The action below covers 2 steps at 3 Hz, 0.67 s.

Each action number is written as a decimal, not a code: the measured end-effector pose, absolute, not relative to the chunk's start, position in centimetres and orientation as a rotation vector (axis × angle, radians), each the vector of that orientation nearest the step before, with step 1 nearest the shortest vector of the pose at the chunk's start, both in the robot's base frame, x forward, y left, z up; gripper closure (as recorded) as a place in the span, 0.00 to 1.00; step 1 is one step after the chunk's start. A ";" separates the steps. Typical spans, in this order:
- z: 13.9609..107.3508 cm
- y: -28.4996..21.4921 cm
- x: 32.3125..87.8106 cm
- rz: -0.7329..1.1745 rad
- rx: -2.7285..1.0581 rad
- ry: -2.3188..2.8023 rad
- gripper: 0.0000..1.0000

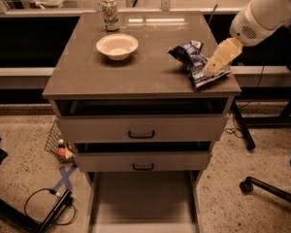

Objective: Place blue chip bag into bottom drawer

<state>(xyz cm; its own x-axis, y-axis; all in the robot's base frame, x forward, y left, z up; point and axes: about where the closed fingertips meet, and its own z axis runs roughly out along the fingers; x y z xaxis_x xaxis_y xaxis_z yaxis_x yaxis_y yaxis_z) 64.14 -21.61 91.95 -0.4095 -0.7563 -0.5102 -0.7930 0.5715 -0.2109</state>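
Blue chip bag [188,56] lies crumpled on the desk [140,74] at its right edge, well apart from the white bowl [117,46] and can [109,14]. Pincer [209,69] reaches in from the right, tip over the bag's right side - grip state cannot be told. Bottom drawer [143,198] is pulled out - floor bare.

You lose part of the blue chip bag [188,56] behind the gripper [209,68], which lies over it near the right edge of the cabinet top [150,76]. The arm [266,13] runs out of view at the upper right corner. The bottom drawer [140,198] is cut by the lower edge, so you cannot see its front, and the label on the can [110,13] is too small to read.
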 end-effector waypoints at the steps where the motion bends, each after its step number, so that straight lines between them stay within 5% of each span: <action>1: 89.3 -21.8 66.4 0.128 -1.174 2.279 0.00; 2: 87.3 -21.2 68.2 0.200 -1.130 2.279 0.18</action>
<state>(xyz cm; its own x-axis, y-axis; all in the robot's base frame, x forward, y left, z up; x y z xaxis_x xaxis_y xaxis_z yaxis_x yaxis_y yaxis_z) 68.22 -21.16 87.31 -0.4718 -0.6807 -0.5605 -0.7678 0.6296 -0.1184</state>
